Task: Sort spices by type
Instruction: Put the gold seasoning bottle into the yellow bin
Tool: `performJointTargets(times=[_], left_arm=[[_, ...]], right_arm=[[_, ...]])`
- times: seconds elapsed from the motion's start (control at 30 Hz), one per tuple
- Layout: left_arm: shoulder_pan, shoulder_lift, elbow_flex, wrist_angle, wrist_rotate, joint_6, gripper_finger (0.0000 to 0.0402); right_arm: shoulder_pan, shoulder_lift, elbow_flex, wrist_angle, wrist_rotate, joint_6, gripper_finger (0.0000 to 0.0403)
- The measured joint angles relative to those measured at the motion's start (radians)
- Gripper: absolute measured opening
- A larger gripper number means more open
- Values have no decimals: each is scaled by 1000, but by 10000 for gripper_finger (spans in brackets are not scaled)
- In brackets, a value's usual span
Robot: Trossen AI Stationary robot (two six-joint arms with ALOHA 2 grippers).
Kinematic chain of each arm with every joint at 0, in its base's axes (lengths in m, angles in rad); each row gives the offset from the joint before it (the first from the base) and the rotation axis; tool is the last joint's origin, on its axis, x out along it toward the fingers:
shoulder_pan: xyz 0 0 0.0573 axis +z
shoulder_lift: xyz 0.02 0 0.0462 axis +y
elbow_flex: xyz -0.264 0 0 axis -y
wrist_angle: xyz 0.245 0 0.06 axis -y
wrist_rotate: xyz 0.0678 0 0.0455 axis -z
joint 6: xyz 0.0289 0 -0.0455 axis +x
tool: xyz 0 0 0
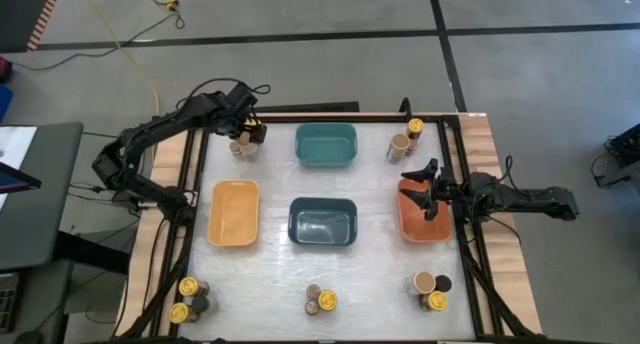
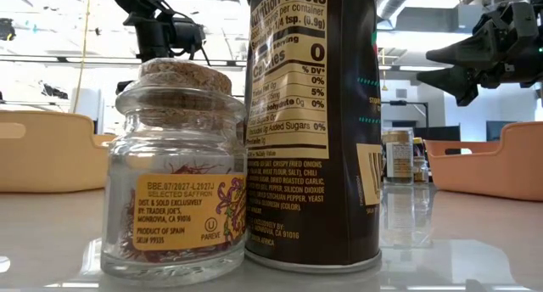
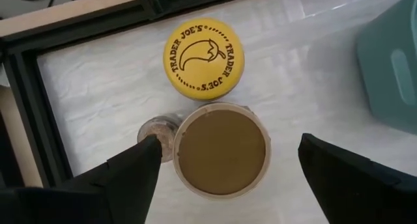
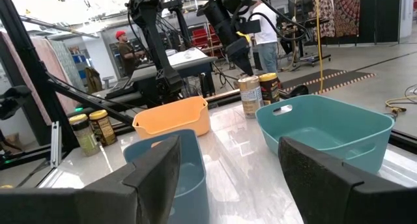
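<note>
1. Nearest edge first, in the low view: a small clear glass saffron jar with a cork stopper (image 2: 174, 169) stands right beside a tall dark jar with a nutrition label (image 2: 310, 122). They are so close I cannot tell if they touch.
2. From above, that is the near centre cluster (image 1: 320, 300). A near-left cluster of yellow-lidded jars (image 1: 187, 298) and a near-right cluster with a wide tan-topped jar (image 1: 431, 289) sit along the same edge.
3. Middle row now: a rectangular pale-orange plastic bin (image 1: 216, 212) on the left, a dark-blue plastic bin (image 1: 323, 204) in the centre and a deeper orange plastic bin (image 1: 420, 234) on the right.
4. The right gripper (image 1: 428, 189) hovers over that deeper orange bin. Its fingers stand apart with nothing between them.
5. Far row: a teal plastic bin (image 1: 326, 130) sits in the centre, with two jars at the far-right corner (image 1: 407, 136).
6. Far left, here is the action! The left gripper (image 3: 229, 144) hangs over three jars, spread wide. It straddles a wide tan-topped jar (image 3: 221, 149), and one finger is clear of it.
7. A yellow-lidded jar printed with a chilli (image 3: 203, 58) stands just beyond, and a small cork-topped jar (image 3: 156, 129) sits at the other fingertip (image 3: 140, 162).
</note>
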Motion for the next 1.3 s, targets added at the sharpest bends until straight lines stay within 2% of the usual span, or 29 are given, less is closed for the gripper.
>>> performJointTargets(times=[0.33,0.5,0.93,1.07,1.3], left_arm=[[0,2,0,7,-7,-4,358],[-5,41,0,7,-43,-10,358],[-12,139,-1,-8,-9,-47,356],[-13,140,-1,-7,0,-53,341],[-13,140,-1,-21,26,-57,280]], right_arm=[[0,0,0,0,0,0,286],[0,0,0,0,0,0,286],[0,0,0,0,0,0,286],[0,0,0,0,0,0,286],[0,0,0,0,0,0,286]])
